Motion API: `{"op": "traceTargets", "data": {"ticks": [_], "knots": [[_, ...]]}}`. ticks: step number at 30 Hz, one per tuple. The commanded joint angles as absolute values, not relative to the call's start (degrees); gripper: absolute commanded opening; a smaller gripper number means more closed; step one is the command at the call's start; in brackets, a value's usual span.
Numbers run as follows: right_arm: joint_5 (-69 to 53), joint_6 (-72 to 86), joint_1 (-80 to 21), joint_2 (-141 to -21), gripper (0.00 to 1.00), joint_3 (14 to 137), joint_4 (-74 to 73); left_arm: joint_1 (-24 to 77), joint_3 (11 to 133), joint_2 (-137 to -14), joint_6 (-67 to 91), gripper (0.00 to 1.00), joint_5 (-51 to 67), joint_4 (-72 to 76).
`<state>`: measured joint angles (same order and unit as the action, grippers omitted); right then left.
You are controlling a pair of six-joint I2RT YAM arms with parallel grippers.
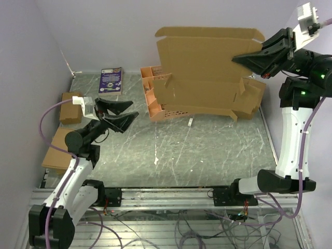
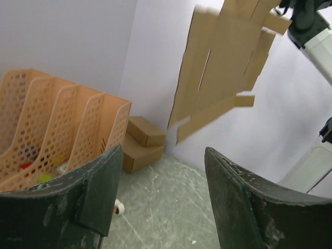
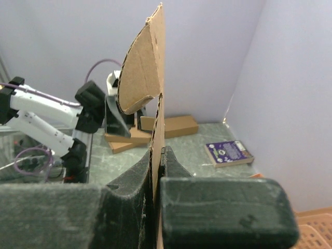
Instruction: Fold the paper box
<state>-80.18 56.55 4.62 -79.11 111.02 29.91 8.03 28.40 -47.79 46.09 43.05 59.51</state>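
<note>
At the far left the ready-made boxes (image 1: pixel 69 106) and a purple booklet (image 1: pixel 110 80) sat out of play. My left gripper (image 1: pixel 132 110) hovered just inboard of them, jaws spread wide with nothing between them. Past the orange rack (image 1: pixel 155 104), the paper box (image 1: pixel 207 67) was off the table (image 1: pixel 207 150) altogether. It hung upright over the rear as a mostly flat sheet, its lower edge overlapping the rack in the overhead view (whether it touched I could not tell). At its right edge my right gripper (image 1: pixel 239 58) was clamped tight on the cardboard. I judged that no fold had been made yet and that this was a hand-over or bracing step. The next move called for the left arm to reach up to the free left flaps and close on one while the right held the sheet steady. The left wrist view added what the overhead lacked: loose tabs drooping in front of the wall, well apart from the open fingers (image 2: pixel 98 192). Only the right wrist view showed the sheet edge-on, pinched between the pads and bowing above them.
</note>
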Motion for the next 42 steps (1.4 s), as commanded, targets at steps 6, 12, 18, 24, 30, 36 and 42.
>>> {"op": "traceTargets", "data": {"ticks": [6, 12, 18, 24, 30, 36, 42], "knots": [[-73.1, 71.2, 8.3, -81.6, 0.0, 118.0, 44.0, 8.0, 21.6, -60.7, 56.0, 0.62, 40.5, 93.3], [-71.5, 76.8, 9.0, -82.0, 0.0, 118.2, 49.7, 14.1, 27.3, -71.5, 55.4, 0.6, 38.9, 98.7], [-71.3, 79.8, 9.3, -81.1, 0.0, 117.3, 52.4, 19.4, 34.3, -77.4, 54.5, 0.58, 38.4, 98.9], [-71.0, 81.3, 9.7, -80.7, 0.0, 117.1, 53.5, 22.9, 38.9, -80.4, 53.5, 0.58, 37.9, 98.7], [-71.1, 82.2, 9.8, -80.2, 0.0, 116.3, 54.0, 24.5, 40.6, -81.2, 53.4, 0.58, 37.0, 98.9], [-71.4, 81.9, 9.8, -79.6, 0.0, 115.4, 53.7, 25.1, 42.3, -81.5, 54.3, 0.57, 36.8, 98.9], [-71.8, 80.7, 9.8, -79.4, 0.0, 114.8, 52.3, 26.6, 43.8, -80.7, 55.3, 0.58, 38.7, 98.9]]}}
